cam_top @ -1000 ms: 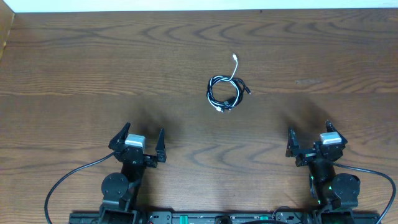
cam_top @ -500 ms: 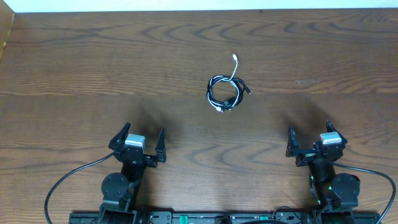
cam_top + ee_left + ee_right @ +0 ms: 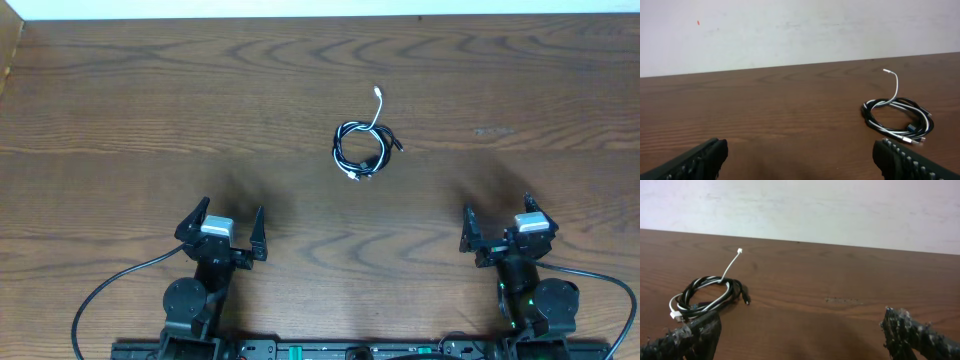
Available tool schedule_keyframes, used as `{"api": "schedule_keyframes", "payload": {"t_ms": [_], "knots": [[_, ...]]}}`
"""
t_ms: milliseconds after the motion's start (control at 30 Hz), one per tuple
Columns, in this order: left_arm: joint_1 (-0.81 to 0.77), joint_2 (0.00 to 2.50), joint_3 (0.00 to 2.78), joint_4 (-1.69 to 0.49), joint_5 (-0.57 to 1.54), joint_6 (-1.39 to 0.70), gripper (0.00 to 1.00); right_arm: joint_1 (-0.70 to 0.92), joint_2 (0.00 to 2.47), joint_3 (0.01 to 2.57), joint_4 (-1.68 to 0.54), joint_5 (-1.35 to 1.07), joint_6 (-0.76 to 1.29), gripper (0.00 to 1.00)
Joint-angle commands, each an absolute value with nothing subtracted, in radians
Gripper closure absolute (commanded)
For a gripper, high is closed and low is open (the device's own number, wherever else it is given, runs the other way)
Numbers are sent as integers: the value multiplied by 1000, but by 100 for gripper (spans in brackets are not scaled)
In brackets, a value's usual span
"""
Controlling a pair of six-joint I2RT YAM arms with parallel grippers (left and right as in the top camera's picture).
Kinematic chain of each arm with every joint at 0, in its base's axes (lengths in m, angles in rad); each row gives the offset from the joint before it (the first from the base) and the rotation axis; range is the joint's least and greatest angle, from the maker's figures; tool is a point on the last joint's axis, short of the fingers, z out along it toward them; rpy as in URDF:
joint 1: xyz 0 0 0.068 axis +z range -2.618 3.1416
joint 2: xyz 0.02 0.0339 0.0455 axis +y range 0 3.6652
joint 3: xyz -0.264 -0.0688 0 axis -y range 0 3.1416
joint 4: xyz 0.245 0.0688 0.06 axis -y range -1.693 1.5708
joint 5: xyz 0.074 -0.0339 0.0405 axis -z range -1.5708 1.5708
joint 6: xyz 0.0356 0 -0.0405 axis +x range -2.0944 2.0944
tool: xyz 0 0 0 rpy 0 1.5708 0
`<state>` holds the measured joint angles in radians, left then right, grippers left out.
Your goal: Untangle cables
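Overhead, the cables (image 3: pixel 360 150) lay as one small coil near the middle of the table (image 3: pixel 120 100). The black cord (image 3: pixel 386 143) and the white cord (image 3: pixel 377 108) were wound together in the same loop, so it seemed neither could be lifted without dragging the other. One white end stuck out of the coil toward the far edge, and it looked like the easiest place to begin pulling the two apart. The left gripper (image 3: pixel 232 208) and the right gripper (image 3: pixel 497 207) hung well above the table at the near edge, well apart from the coil and on either side of it. Each had its jaws spread wide with nothing between them. That placement suited a start from both sides, since one arm would probably have to pin the bundle while the other drew a cord free. In the left wrist view the coil lay ahead and to the right. In the right wrist view it lay ahead and to the left, close above that claw's left finger (image 3: pixel 690 335) in the picture, though not touching it. No cord had been separated yet, and the task looked to be at its very beginning.
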<state>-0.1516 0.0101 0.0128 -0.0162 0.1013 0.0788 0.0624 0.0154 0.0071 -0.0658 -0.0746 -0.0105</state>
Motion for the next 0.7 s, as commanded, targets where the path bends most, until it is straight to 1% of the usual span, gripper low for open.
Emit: {"api": "schedule_keyframes", "payload": {"t_ms": [0, 300, 400, 500, 667], "knots": [[-153, 5, 4, -60, 119, 78, 2, 60, 11, 6, -69, -81, -1, 1], [-153, 5, 4, -58, 101, 78, 2, 60, 11, 6, -69, -81, -1, 1], [-153, 5, 4, -51, 147, 78, 2, 60, 11, 6, -69, -81, -1, 1], [-153, 6, 8, -57, 146, 78, 2, 60, 11, 6, -69, -81, -1, 1], [-153, 64, 83, -101, 146, 78, 2, 60, 11, 6, -69, -81, -1, 1]]}}
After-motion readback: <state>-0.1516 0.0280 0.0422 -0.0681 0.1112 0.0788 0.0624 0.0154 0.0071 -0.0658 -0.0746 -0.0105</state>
